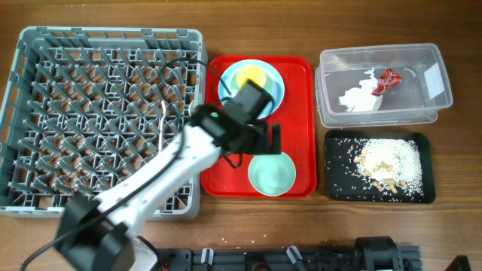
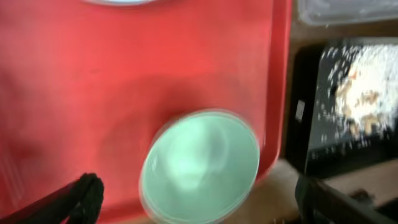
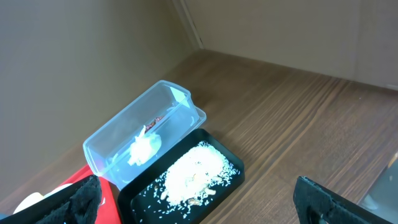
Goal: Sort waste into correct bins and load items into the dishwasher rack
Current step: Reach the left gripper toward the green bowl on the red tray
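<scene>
The mint-green bowl (image 1: pixel 271 175) sits upright at the front of the flat red tray (image 1: pixel 297 113). My left gripper (image 1: pixel 263 143) hovers just behind and above it, open and empty. In the left wrist view the bowl (image 2: pixel 199 162) lies between the spread fingers of the left gripper (image 2: pixel 199 196). The yellow cup (image 1: pixel 251 77) stands on the light blue plate (image 1: pixel 276 89) at the tray's back. The grey dishwasher rack (image 1: pixel 105 34) is at left, with a thin white utensil (image 1: pixel 164 120) in it. My right gripper (image 3: pixel 199 199) is open and empty, high above the table.
The clear tub (image 1: pixel 439 94) at back right holds the white napkin (image 1: pixel 360 98) and the red wrapper (image 1: pixel 388 79). The black tray (image 1: pixel 335 165) in front of it holds the rice crumbs (image 1: pixel 388 162). Both also show in the right wrist view, tub (image 3: pixel 124 140) and tray (image 3: pixel 137 196).
</scene>
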